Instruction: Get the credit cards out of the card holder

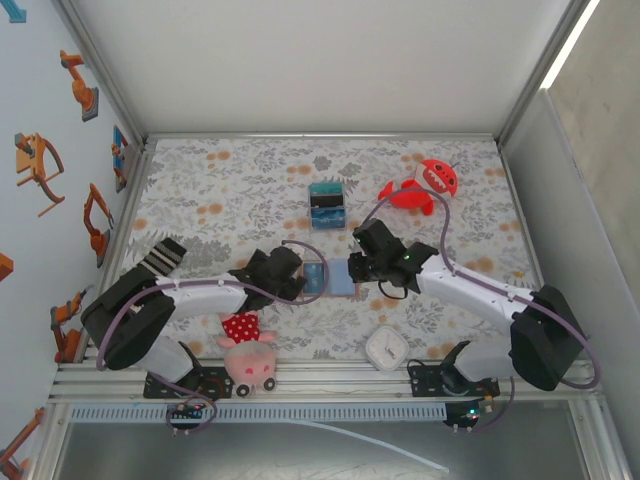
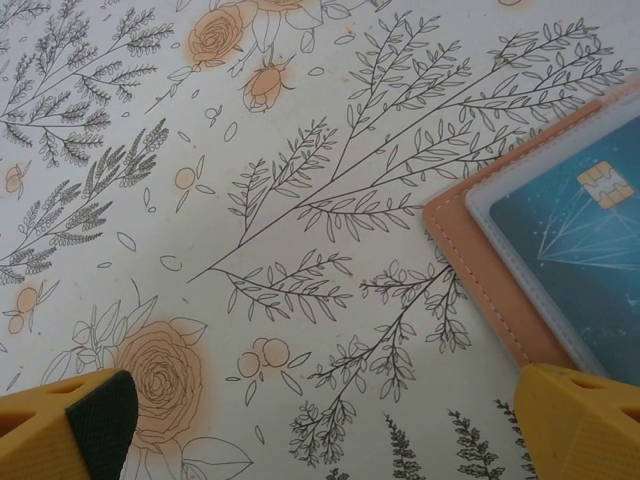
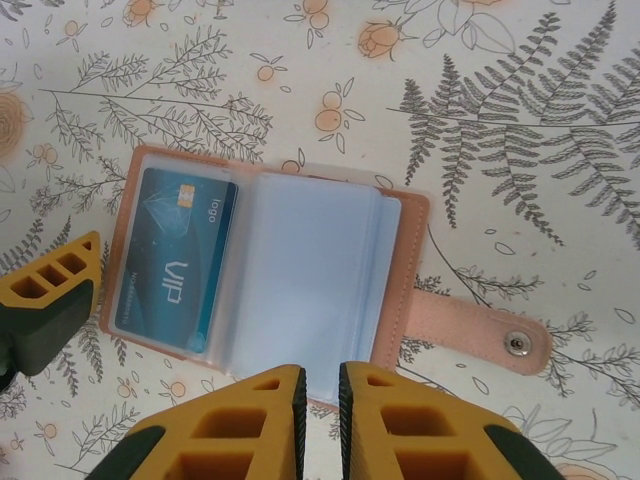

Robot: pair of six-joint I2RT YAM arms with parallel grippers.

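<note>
Credit card (image 3: 175, 260): light, stiff, slick; pinch its edge, left of frame.
Card holder (image 3: 408, 300): floppy, slides; pin it.
Left gripper (image 2: 320, 440): wide, empty.
Right gripper (image 3: 320, 400): nearly closed, empty, above the card holder.

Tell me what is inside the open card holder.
A teal card with a chip sits in a clear sleeve of the card holder. The pale sleeves beside it are frosted; cards beneath cannot be seen.

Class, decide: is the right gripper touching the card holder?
No. In the right wrist view the right gripper overlaps the near edge of the card holder, but it hangs above.
</note>
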